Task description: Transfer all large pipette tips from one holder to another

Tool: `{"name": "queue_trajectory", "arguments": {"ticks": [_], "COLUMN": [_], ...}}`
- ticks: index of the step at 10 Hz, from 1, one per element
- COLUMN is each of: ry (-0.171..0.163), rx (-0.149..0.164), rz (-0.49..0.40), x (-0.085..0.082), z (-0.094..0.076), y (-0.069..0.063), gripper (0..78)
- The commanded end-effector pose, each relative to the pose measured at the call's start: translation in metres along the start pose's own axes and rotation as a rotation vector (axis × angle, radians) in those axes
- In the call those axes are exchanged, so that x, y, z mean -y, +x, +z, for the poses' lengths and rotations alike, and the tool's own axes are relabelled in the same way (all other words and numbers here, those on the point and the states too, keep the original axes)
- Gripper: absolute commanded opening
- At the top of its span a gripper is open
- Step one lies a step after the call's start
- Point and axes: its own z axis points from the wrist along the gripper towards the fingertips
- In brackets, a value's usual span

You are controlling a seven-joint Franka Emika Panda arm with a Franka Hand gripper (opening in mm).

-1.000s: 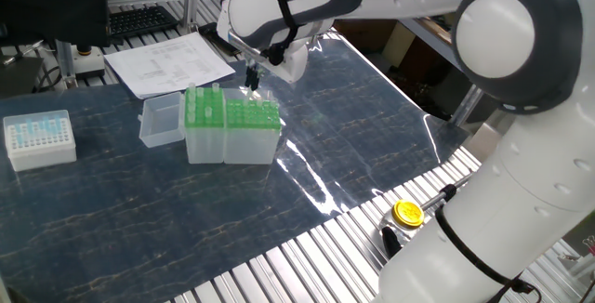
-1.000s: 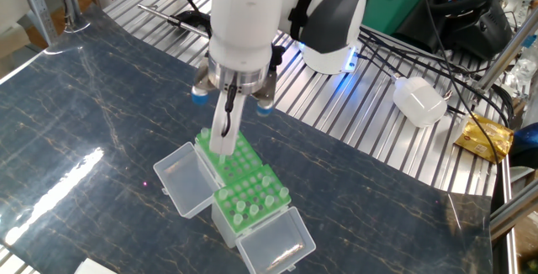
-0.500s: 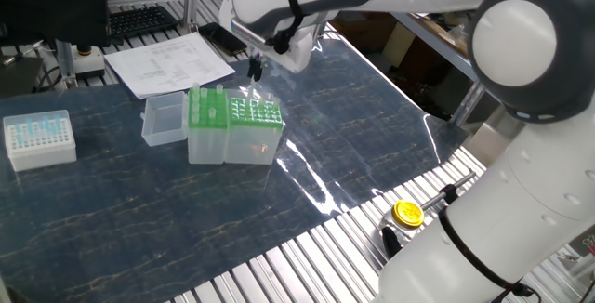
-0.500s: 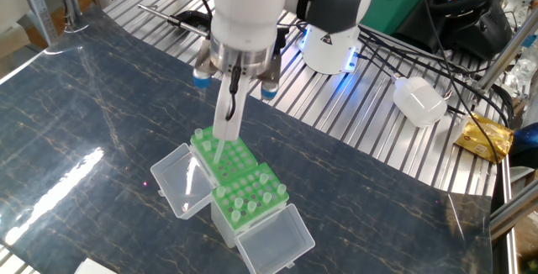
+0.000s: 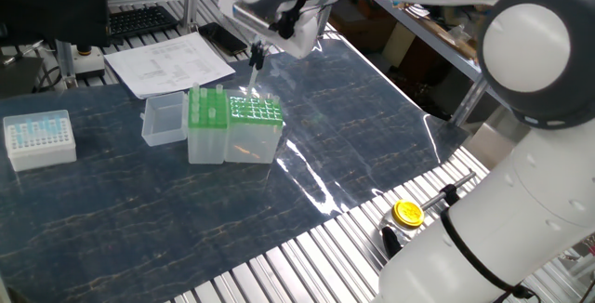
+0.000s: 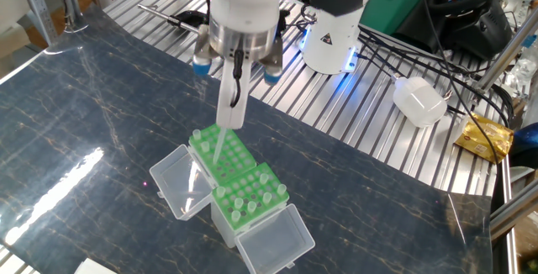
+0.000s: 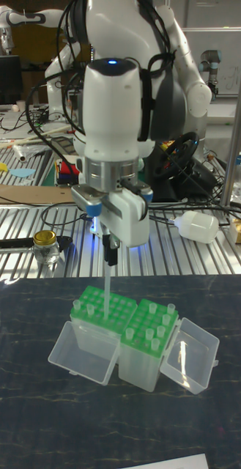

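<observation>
One large pipette tip (image 7: 107, 289) is gripped in the closed jaws of the gripper (image 7: 110, 258) and held upright above the wider holder (image 7: 98, 315), its point just over the green grid top. The narrower, taller holder (image 7: 154, 325) stands touching the wider one, with several tips seated in its rack. Both boxes rest on the dark counter (image 6: 76, 131).

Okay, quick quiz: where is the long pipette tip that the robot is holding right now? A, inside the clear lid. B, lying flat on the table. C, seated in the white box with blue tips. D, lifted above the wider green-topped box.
D: the tool holds the tip upright above the wider green-topped box.
</observation>
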Motion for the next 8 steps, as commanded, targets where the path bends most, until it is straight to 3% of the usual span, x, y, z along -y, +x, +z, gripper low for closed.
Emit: {"name": "queue_trajectory", "arguments": {"ticks": [1, 8], "ry": [-0.002, 0.001], "rx": [0.001, -0.009], "rz": [-0.017, -0.034], "x": [0.003, -0.001], "z": [-0.011, -0.034], "y": [-0.001, -0.007], "gripper": [1.6, 1.6]}}
